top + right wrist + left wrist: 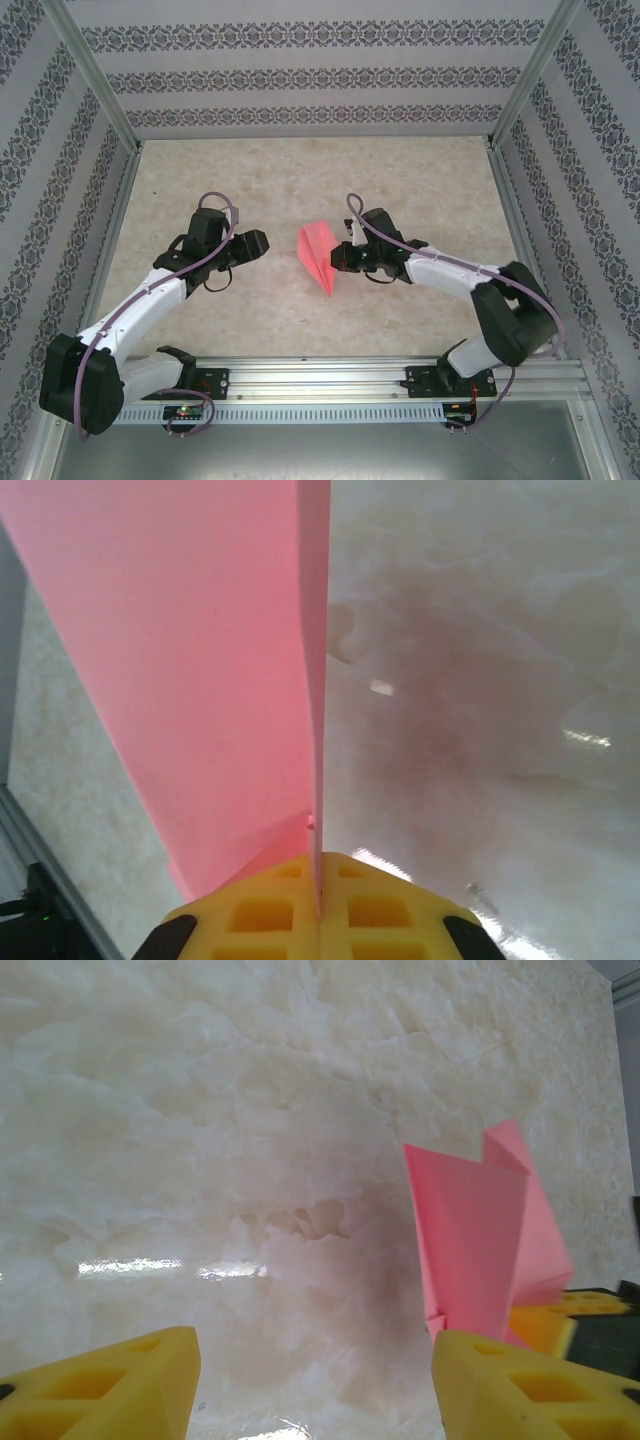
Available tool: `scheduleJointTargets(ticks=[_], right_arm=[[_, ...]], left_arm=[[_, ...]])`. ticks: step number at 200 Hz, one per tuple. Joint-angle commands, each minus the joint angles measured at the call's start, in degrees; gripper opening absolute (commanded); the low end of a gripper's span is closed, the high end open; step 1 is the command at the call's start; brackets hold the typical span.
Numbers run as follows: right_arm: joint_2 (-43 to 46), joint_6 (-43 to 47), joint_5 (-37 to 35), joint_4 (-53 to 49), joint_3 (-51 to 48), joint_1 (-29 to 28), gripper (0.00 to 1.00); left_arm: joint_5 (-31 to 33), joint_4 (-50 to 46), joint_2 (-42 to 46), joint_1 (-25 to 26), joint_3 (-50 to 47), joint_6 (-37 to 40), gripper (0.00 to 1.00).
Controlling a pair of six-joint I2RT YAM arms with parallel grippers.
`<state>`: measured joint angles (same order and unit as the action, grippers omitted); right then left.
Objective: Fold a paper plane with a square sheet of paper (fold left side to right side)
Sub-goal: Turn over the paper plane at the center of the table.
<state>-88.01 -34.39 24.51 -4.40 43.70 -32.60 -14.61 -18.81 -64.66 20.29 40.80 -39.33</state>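
Note:
The square sheet of paper (318, 258) is salmon-red and folded into a slim pointed paper plane shape, at the middle of the table. My right gripper (341, 257) is shut on its right edge. In the right wrist view the paper (200, 680) runs upright into the seam between the closed yellow pads (270, 915). My left gripper (262, 243) hovers open to the left of the paper, apart from it. In the left wrist view the paper (470, 1250) stands beyond my right fingertip, and my left gripper (315, 1380) holds nothing.
The table (300, 180) is a pale marble-patterned surface, walled by patterned panels and metal posts (95, 75). An aluminium rail (320, 375) carrying the arm bases runs along the near edge.

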Motion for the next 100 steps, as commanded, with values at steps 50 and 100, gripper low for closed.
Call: scheduleJointTargets(ticks=[50,100], right_arm=[[-2.69,4.84,-5.99,-4.95,-0.41,4.04,0.21],[8.88,9.48,-21.57,-25.99,6.33,1.8,0.44]], left_arm=[[-0.41,-0.05,1.4,-0.29,-1.14,-0.68,0.64],[1.46,-1.32,5.19,-0.15,-2.12,-1.19,0.74]])
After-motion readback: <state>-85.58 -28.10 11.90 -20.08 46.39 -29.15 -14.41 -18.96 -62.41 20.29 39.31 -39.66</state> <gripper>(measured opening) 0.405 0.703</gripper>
